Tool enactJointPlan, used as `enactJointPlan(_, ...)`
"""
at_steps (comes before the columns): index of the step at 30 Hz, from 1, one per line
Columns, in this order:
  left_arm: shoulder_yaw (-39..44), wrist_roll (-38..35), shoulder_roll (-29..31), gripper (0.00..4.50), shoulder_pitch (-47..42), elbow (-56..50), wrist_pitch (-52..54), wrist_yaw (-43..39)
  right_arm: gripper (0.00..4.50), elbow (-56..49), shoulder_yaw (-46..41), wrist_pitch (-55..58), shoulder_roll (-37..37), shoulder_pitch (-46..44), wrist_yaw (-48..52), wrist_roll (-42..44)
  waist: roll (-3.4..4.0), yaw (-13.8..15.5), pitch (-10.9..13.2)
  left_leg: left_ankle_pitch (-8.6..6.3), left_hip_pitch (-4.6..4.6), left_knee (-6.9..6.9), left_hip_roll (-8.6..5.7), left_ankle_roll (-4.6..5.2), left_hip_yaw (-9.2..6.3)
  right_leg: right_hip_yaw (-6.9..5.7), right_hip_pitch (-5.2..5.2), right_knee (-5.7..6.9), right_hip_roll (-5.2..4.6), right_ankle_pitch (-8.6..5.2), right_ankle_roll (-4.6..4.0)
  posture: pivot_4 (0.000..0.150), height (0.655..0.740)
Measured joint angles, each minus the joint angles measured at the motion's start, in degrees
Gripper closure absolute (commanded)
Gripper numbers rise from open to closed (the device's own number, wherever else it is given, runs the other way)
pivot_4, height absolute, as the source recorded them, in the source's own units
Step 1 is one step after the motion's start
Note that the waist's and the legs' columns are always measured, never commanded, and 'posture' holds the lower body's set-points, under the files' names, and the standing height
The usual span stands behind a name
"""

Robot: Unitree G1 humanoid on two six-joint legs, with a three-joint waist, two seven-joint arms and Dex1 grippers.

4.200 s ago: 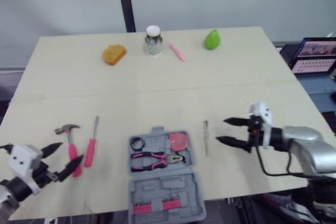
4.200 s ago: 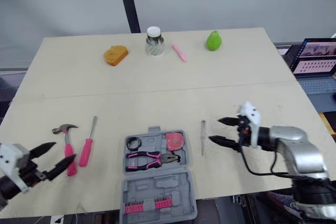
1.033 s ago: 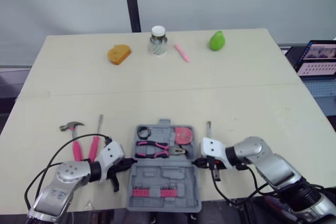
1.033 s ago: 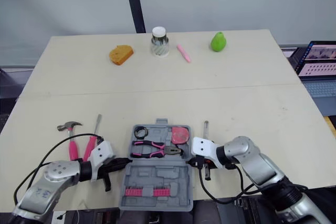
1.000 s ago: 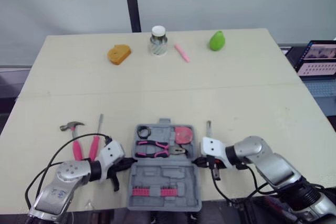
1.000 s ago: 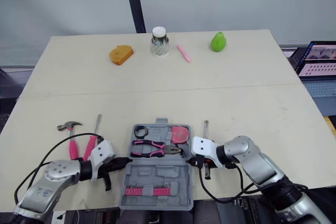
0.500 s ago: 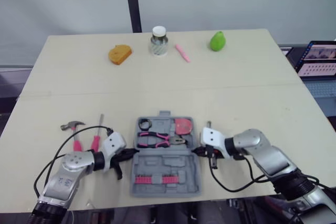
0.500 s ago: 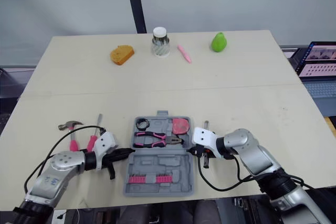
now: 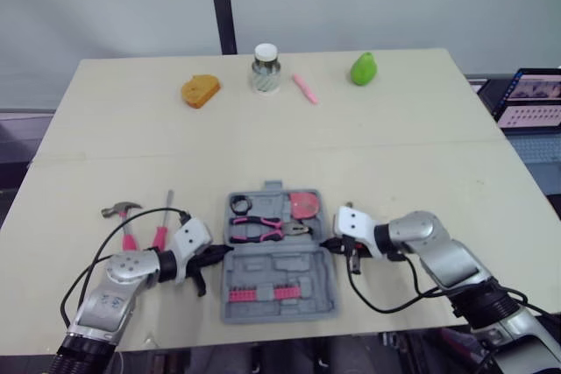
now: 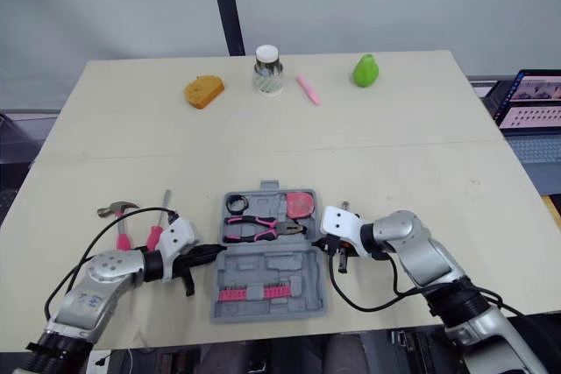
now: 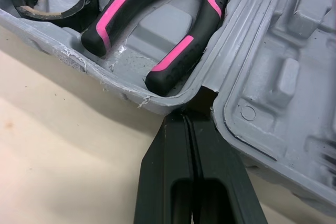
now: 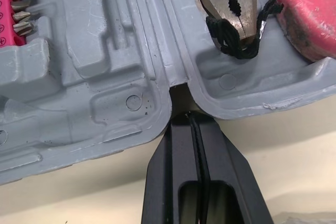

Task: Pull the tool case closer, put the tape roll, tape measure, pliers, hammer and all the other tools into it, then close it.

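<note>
Flanking 1 tool case [image 9: 282, 267]: 2 hands [image 9: 216, 257] [image 9: 327, 246]

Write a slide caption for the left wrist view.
Shut fingers nose into the hinge notch of the open tool case, beside pink-handled pliers and a black tape roll.

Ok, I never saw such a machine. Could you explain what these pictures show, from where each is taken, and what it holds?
This is a humanoid robot with two arms. Two pictures come from the camera on its head, looking down at the table; two come from cameras on its wrists. An open tool case holds a tape roll, pliers and a tape measure. A hammer and a screwdriver lie beside it, on the robot's left. The left end effector and right end effector are shut, tips at the case's hinge notches. Neither holds a tool.
</note>
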Motion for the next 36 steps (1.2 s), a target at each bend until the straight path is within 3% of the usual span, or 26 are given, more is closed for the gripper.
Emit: enactJointPlan(36,0.0,0.3,-1.4,4.45,-1.6,1.7,-0.4,0.1,4.49,0.3,-1.7,0.0,0.7,0.6,0.1,-0.8,0.01,0.2,0.0,0.0,0.01,0.0,-0.03,0.01,-0.08,-0.03,0.06,-0.02,-0.02,0.0,0.0,0.15,0.74)
